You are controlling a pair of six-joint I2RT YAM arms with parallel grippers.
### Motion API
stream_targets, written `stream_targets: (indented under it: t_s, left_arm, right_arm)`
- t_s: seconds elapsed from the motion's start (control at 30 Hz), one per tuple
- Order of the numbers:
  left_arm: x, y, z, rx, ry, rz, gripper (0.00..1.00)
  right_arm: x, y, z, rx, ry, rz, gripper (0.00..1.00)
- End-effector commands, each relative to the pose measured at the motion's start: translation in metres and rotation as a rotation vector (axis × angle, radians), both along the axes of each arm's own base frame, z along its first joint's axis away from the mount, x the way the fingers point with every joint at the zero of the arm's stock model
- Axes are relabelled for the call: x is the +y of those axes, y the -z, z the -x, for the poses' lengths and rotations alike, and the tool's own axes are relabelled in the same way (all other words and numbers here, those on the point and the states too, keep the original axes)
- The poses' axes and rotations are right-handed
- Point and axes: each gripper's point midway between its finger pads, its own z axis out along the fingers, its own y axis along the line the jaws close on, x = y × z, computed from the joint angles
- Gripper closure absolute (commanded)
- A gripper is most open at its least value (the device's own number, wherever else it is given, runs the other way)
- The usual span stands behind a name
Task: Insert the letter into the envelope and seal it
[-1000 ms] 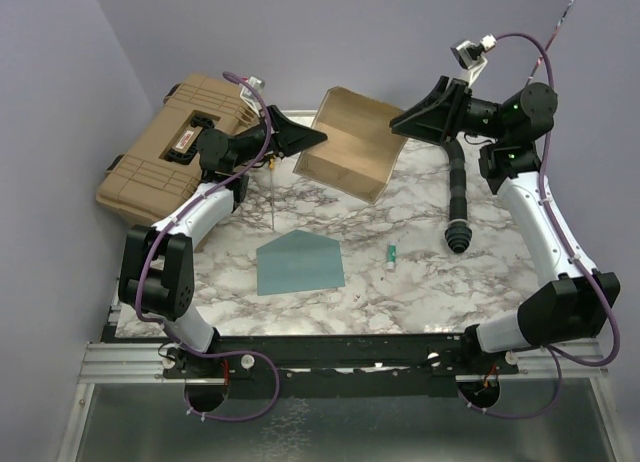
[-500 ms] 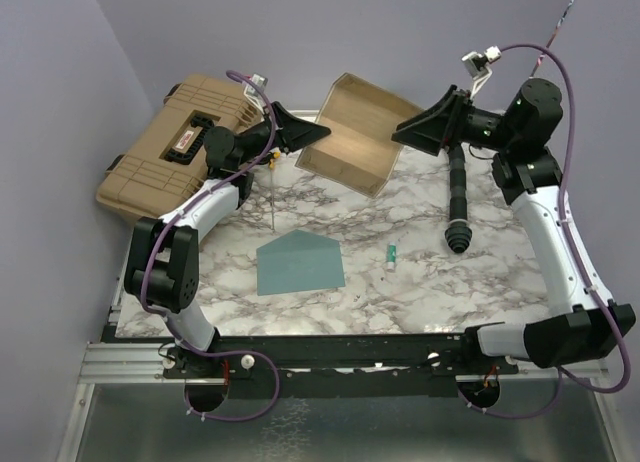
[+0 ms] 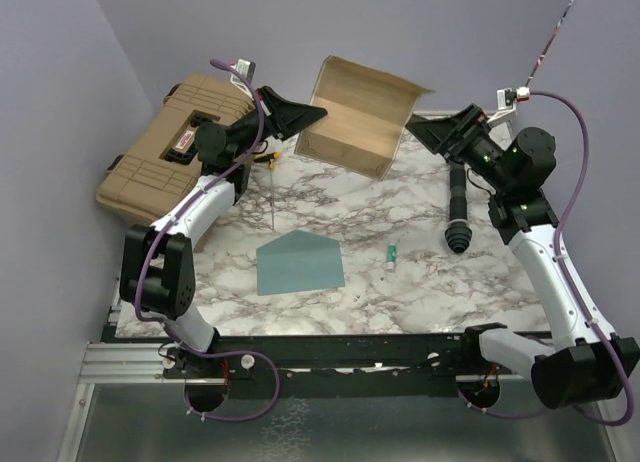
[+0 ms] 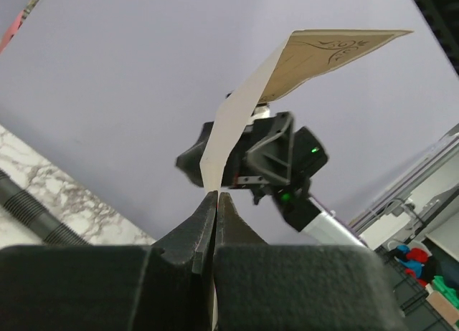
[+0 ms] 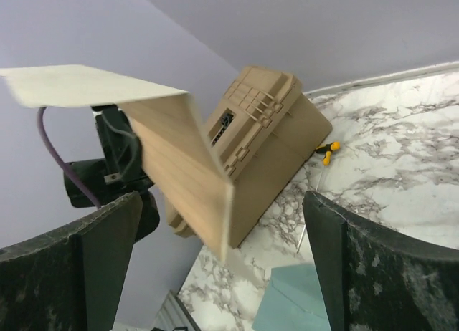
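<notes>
Releasing the letter [image 3: 358, 117] at upper center, right gripper [image 3: 420, 131] spread wide; left gripper [image 3: 312, 115] alone pinched it, envelope [image 3: 300, 264] unfilled.

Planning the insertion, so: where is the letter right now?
Top view: the letter is held up above the far middle of the table, its left edge pinched in the left fingers, beyond the envelope.

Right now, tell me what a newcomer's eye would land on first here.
The tan letter hangs in mid-air over the back of the table, pinched at its left edge by the left gripper. The right gripper stands open beside it; the teal envelope lies flat nearer the front.
</notes>
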Motion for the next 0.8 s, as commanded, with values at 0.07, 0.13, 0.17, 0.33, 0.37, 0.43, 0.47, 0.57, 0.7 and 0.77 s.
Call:
stream_targets:
  t_s: [0.07, 0.13, 0.17, 0.33, 0.37, 0.43, 0.47, 0.57, 0.7, 0.77]
  left_arm:
    - [0.015, -0.061, 0.019, -0.006, 0.004, 0.142, 1.00]
    - [0.015, -0.064, 0.021, 0.008, 0.016, 0.149, 1.00]
    - [0.016, -0.065, 0.022, 0.011, 0.022, 0.151, 1.00]
    - [0.015, -0.067, 0.024, 0.014, 0.039, 0.148, 1.00]
    - [0.014, -0.067, 0.024, 0.016, 0.042, 0.148, 1.00]
    - [0.014, -0.067, 0.022, 0.023, 0.046, 0.150, 1.00]
    - [0.014, -0.068, 0.021, 0.026, 0.046, 0.153, 1.00]
    - [0.015, -0.072, 0.020, 0.037, 0.049, 0.169, 1.00]
    - [0.015, -0.078, 0.016, 0.074, 0.055, 0.201, 1.00]
    - [0.014, -0.078, 0.014, 0.106, 0.066, 0.218, 1.00]
  right_arm:
    - [0.018, -0.044, 0.001, -0.214, -0.141, -0.084, 0.05]
    - [0.025, -0.061, 0.007, -0.294, -0.205, -0.078, 0.15]
    - [0.028, -0.068, 0.011, -0.331, -0.232, -0.071, 0.25]
    - [0.036, -0.084, 0.015, -0.405, -0.321, -0.038, 0.56]
    - [0.037, -0.084, 0.016, -0.412, -0.330, -0.034, 0.57]
    - [0.037, -0.085, 0.014, -0.420, -0.329, -0.029, 0.58]
    - [0.038, -0.085, 0.015, -0.429, -0.331, -0.024, 0.62]
    - [0.039, -0.085, 0.021, -0.474, -0.354, 0.014, 0.93]
    - [0.039, -0.083, 0.030, -0.576, -0.360, 0.124, 0.99]
    - [0.036, -0.082, 0.031, -0.637, -0.322, 0.204, 0.99]
